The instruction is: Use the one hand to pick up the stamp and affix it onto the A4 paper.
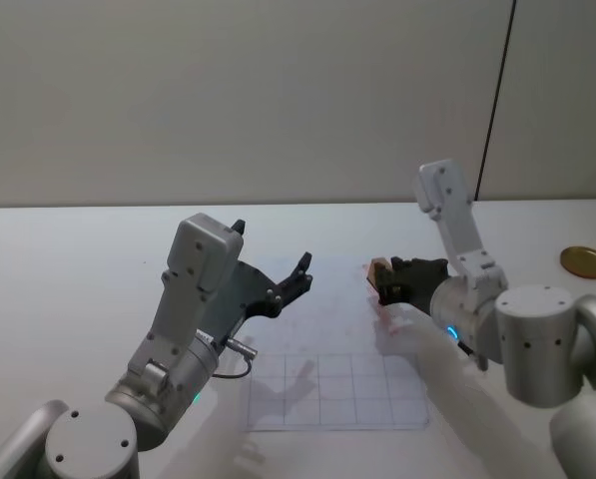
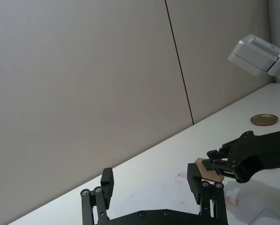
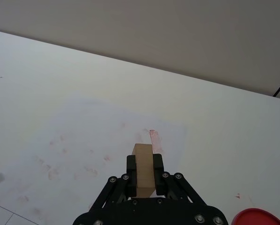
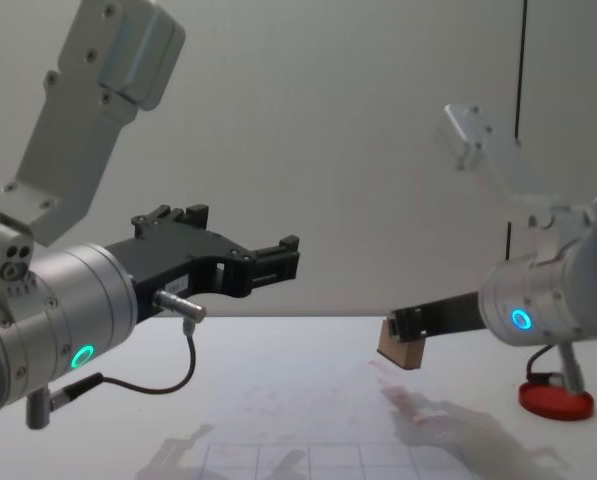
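My right gripper (image 1: 389, 279), on the arm with the blue ring, is shut on the stamp (image 1: 380, 273), a small tan wooden block. It holds the stamp (image 4: 400, 351) tilted a little above the far right part of the A4 paper (image 4: 308, 410). In the right wrist view the stamp (image 3: 143, 168) sits between the black fingers over the white sheet (image 3: 97, 136), which carries faint red marks. My left gripper (image 1: 273, 249), on the arm with the green ring, hangs open in the air above the paper's left side.
A red ink pad (image 4: 556, 398) lies on the table to the right of the paper, close to my right arm. A round gold lid (image 1: 585, 261) sits at the far right. The paper's grey grid (image 1: 337, 389) runs along its near edge.
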